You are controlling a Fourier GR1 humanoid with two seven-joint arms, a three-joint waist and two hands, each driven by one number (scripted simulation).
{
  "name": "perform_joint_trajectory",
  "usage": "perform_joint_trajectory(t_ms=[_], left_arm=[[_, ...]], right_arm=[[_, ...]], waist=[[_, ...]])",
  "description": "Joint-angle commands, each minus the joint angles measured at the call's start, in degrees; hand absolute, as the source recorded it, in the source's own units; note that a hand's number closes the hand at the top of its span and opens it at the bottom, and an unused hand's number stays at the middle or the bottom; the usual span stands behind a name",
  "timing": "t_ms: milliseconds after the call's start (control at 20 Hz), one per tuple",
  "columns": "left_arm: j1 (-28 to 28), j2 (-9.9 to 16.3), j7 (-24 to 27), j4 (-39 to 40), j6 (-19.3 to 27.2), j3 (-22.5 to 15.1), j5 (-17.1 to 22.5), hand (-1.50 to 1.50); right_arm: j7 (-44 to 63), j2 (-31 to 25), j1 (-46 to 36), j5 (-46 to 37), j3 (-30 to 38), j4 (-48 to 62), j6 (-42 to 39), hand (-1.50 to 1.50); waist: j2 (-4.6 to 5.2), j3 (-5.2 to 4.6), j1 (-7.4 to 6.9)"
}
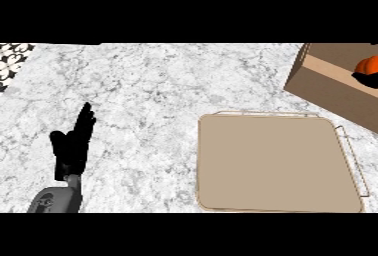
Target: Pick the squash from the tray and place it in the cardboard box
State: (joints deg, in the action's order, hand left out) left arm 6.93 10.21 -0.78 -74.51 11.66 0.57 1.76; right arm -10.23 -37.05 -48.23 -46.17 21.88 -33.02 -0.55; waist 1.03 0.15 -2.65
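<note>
Squash (368,64), orange, is sitting over the cardboard box (325,82) at the far right edge, a dark shape, probably the right hand (367,79), showing just beneath it; its fingers cannot be made out. Released off-centre, it could be catching the box wall. The tray (277,165) is lying bare. The left hand (72,145) is resting on the worktop (162,85), fingers straight, holding nothing.

Marble counter (162,80) bears a tray (277,162) and, close by, cardboard box (332,82).

1 head view only, steeply down on the counter (162,90); tray (277,162) lower right, cardboard box (325,82) cropped at the upper-right edge.
</note>
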Motion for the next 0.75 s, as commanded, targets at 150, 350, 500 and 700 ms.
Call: perform_joint_trajectory(t_ms=[150,350,500,700], left_arm=[[-0.5,-0.7,0.3,-0.9,0.6,-0.9,-1.1,0.0],[-1.7,-3.1,1.3,-0.2,2.3,-1.7,-1.7,0.0],[0.6,-0.4,0.6,1.1,1.1,0.2,-1.3,0.0],[0.2,0.8,-2.5,-1.4,-0.8,1.0,0.5,0.0]], right_arm=[[-12.8,-1.4,-2.9,7.4,7.3,10.6,-0.3,-1.5],[-17.6,-1.0,-4.6,15.0,12.9,11.2,-6.9,-1.5],[-18.4,-1.6,-5.1,19.4,17.0,14.5,-10.0,-1.5],[-18.0,-9.1,-3.5,22.8,20.9,17.2,-14.5,-1.5]], waist=[[0.21,0.14,-0.46],[-0.36,0.07,0.75],[-0.14,0.06,0.84],[-0.37,0.03,1.09]])
